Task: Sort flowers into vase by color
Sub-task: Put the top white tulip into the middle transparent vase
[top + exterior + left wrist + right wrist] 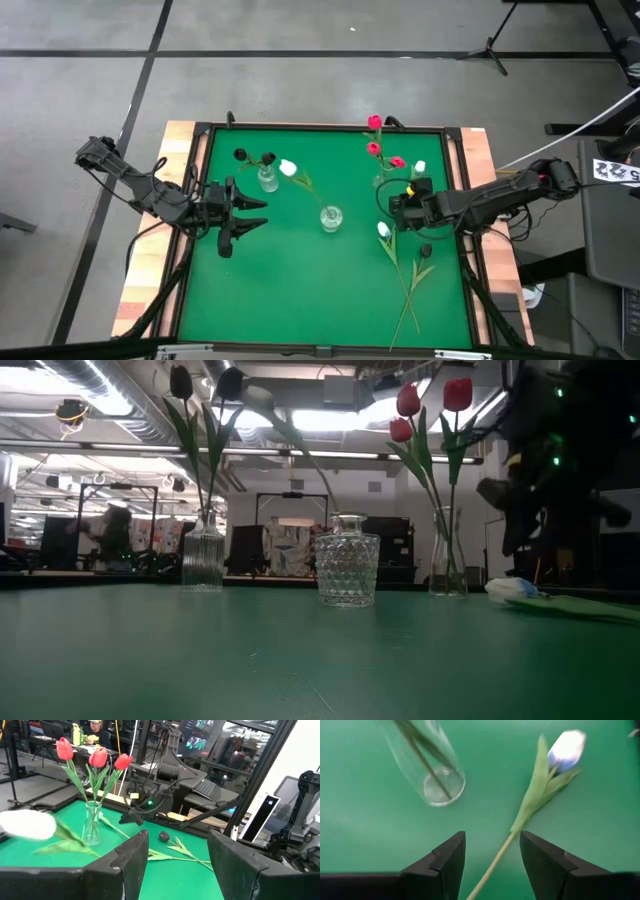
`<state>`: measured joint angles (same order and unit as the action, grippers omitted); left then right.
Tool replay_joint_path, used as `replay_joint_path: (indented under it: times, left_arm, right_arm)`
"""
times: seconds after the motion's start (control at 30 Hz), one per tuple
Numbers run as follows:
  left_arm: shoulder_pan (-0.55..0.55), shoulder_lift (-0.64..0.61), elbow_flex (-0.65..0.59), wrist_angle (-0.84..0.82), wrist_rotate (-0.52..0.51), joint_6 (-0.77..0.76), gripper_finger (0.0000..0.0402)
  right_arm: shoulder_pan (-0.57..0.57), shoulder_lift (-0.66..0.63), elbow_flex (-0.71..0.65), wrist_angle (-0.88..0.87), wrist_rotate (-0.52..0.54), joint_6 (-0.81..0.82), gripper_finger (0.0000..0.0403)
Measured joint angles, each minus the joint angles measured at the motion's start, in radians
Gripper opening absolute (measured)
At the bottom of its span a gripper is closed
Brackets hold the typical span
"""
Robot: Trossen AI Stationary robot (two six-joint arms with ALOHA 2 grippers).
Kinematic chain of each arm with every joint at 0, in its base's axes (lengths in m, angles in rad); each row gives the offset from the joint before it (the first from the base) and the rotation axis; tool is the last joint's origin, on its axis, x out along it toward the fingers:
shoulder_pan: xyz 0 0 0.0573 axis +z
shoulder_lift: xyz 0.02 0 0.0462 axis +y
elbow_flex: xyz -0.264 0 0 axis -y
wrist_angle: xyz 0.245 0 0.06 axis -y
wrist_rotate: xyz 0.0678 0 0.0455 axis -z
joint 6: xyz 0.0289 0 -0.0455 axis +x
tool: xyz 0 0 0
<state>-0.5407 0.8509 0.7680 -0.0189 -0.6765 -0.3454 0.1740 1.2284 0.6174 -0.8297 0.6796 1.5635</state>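
Near the right edge of the green worktop (300,280), the right gripper (491,855) is hovering with jaws apart over a white tulip (565,750) lying flat beside the vase of red tulips (380,180). By the left edge, the left gripper (255,212) is waiting, jaws open, empty.

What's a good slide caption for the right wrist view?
Open right gripper poised over a white tulip lying beside the glass vase.

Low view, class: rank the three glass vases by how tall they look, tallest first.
1. Diamond-cut vase
2. Red-tulip vase
3. Dark-tulip vase

The first two look nearly alike; unequal distances from the camera leave true sizes unsure.
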Motion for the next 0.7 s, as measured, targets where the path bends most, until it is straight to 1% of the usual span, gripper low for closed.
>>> replay_joint_path:
  times: [0.1, 0.27, 0.43, 0.53, 0.6, 0.7]
  left_arm:
    - [0.000, 0.000, 0.000, -0.001, 0.000, 0.003, 0.0200]
    - [0.000, 0.000, 0.000, -0.004, -0.012, 0.029, 0.0200]
    - [0.000, 0.000, 0.000, -0.008, -0.025, 0.030, 0.0200]
    - [0.000, 0.000, 0.000, -0.017, -0.026, 0.029, 0.0200]
    - [0.000, 0.000, 0.000, -0.020, -0.026, 0.029, 0.0200]
    - [0.001, 0.000, 0.000, -0.023, -0.027, 0.029, 0.0200]
  right_arm:
    - [0.000, 0.005, -0.065, 0.117, -0.012, 0.001, 0.0188]
    - [-0.029, 0.014, -0.140, 0.243, -0.036, 0.002, 0.0188]
    - [-0.053, 0.047, -0.169, 0.301, -0.073, 0.001, 0.0188]
    - [-0.058, 0.073, -0.169, 0.317, -0.074, 0.000, 0.0188]
    - [-0.066, 0.089, -0.169, 0.323, -0.106, -0.001, 0.0187]
    - [-0.084, 0.122, -0.167, 0.347, -0.121, -0.029, 0.0174]
